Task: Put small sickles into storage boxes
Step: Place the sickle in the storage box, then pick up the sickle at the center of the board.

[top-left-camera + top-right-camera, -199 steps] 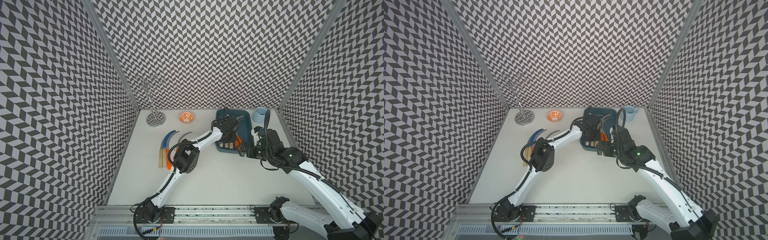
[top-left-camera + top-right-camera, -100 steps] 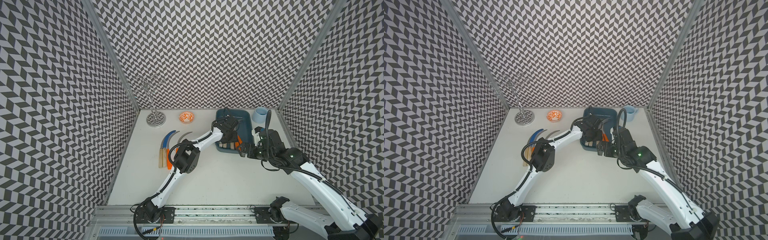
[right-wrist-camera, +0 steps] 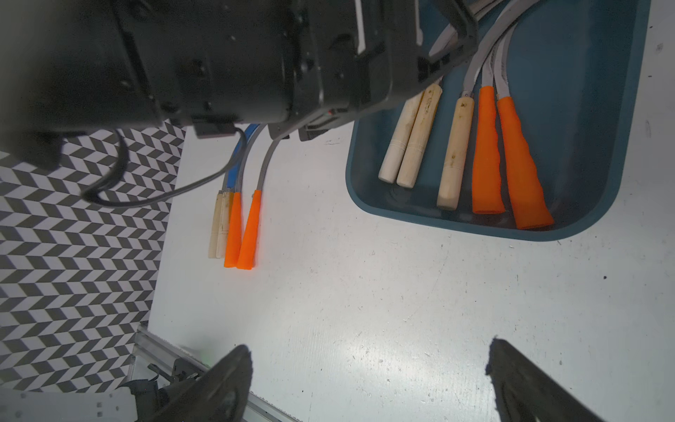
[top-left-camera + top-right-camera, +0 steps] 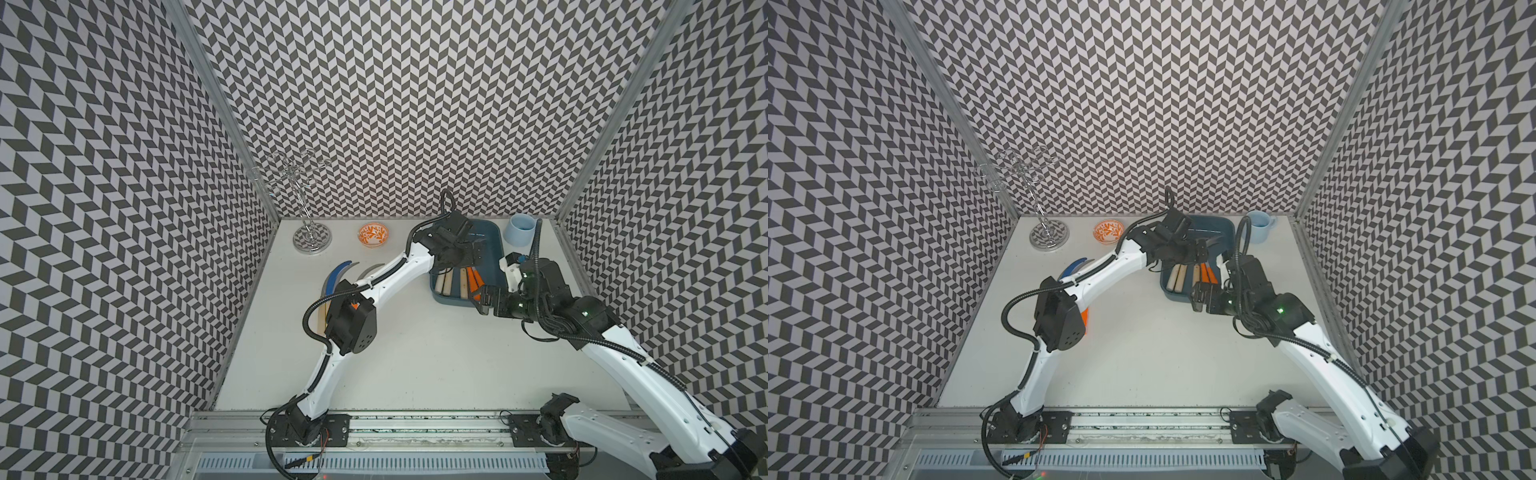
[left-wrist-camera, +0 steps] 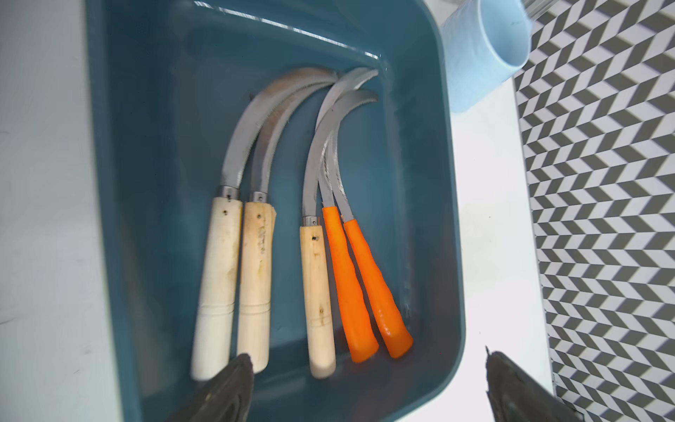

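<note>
Five sickles point(image 5: 317, 292) lie flat in the tray point(image 5: 146, 153), side by side and roughly parallel, their long axes running along the tray's length. Three have wood handles and two have orange ones. All the handle butts sit at the tray's near end, toward the robot's base. The blades reach toward the back wall, and their tips hook toward the side where the mug point(image 4: 519, 230) stands.

The left gripper point(image 5: 367, 365) hangs over the tray with its fingers spread wide and nothing between them. In both top views it hides the blades.

The right gripper point(image 3: 369, 347) is above bare table point(image 3: 365, 292), just off the tray's near right corner. Its fingers are also released and empty.

Four more sickles point(image 3: 248, 230) lie on the table well to the left of the tray, bunched together and partly under the left arm. Two have wood handles and two have orange. They point the same way, handles toward the base and blades toward the back wall. One has a blue blade point(image 3: 237, 153).
</note>
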